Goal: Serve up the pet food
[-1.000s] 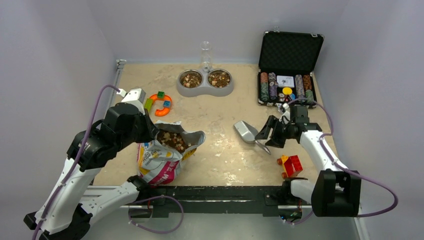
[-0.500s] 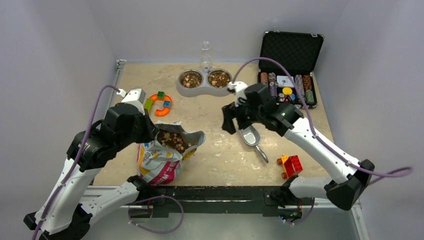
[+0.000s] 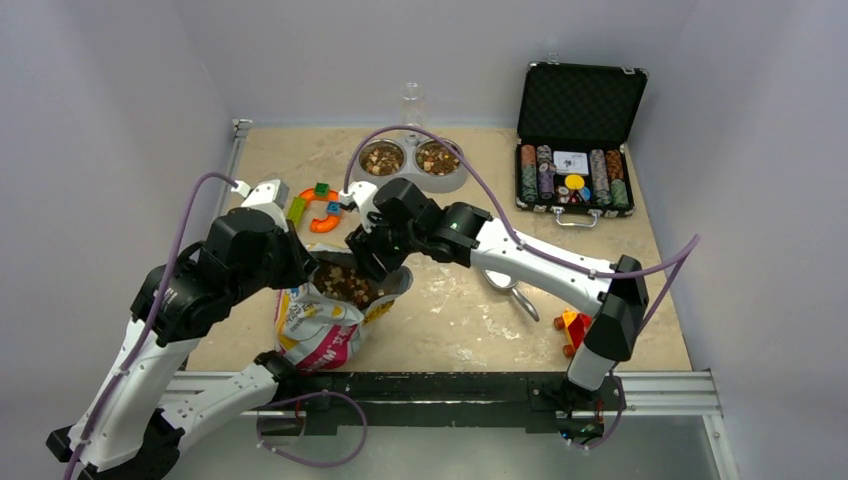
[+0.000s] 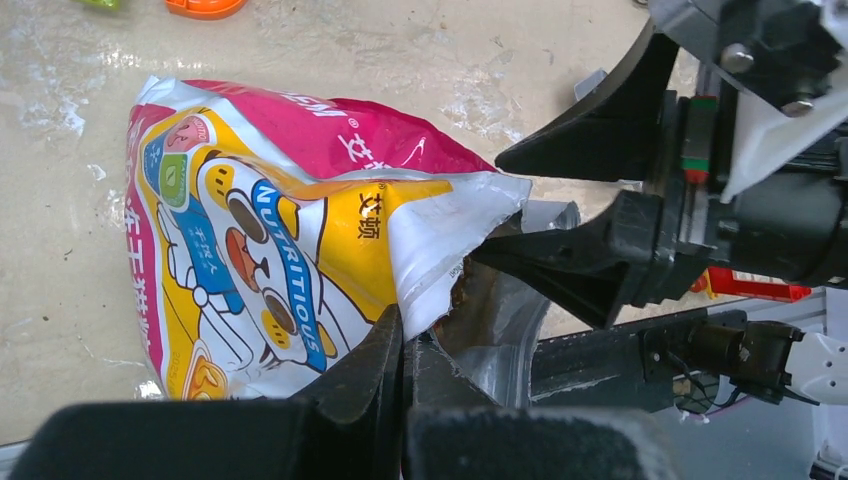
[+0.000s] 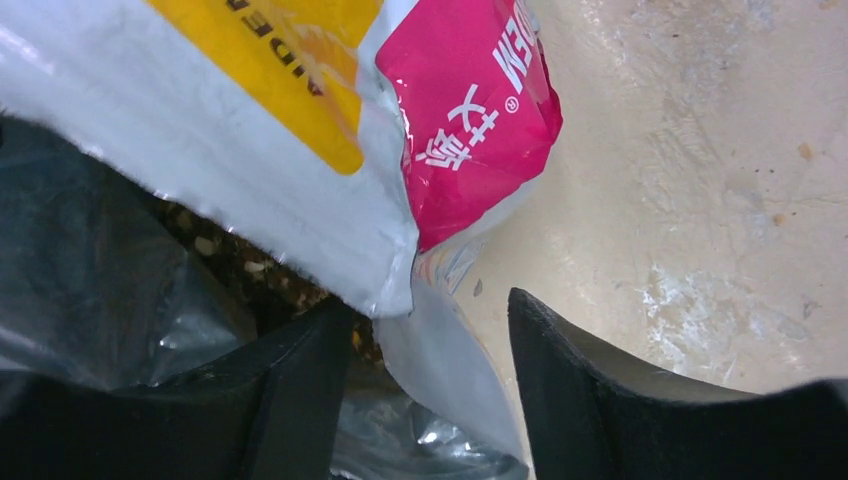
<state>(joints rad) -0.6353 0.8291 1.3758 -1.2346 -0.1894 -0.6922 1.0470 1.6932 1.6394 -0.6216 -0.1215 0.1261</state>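
- Grip: left gripper [image 4: 405, 335] clamped on foil bag [image 4: 280, 230] rim; right gripper [image 5: 425, 300] fingers apart, straddling the rim's right side.
- Kibble [image 3: 345, 282] sits inside the bag, near left; opposing pulls may tear foil or tip it, spilling feed.

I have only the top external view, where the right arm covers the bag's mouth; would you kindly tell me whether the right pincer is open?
Observer: Open. The right wrist view shows the right pincer astride the rim of the bag, one finger inside, one outside.
Operator: And the other arm?
Observer: The left wrist view shows the left pincer shut on the bag's torn white edge.
Operator: Anything by the inner finger?
Observer: Loose pet food lies right beside it.
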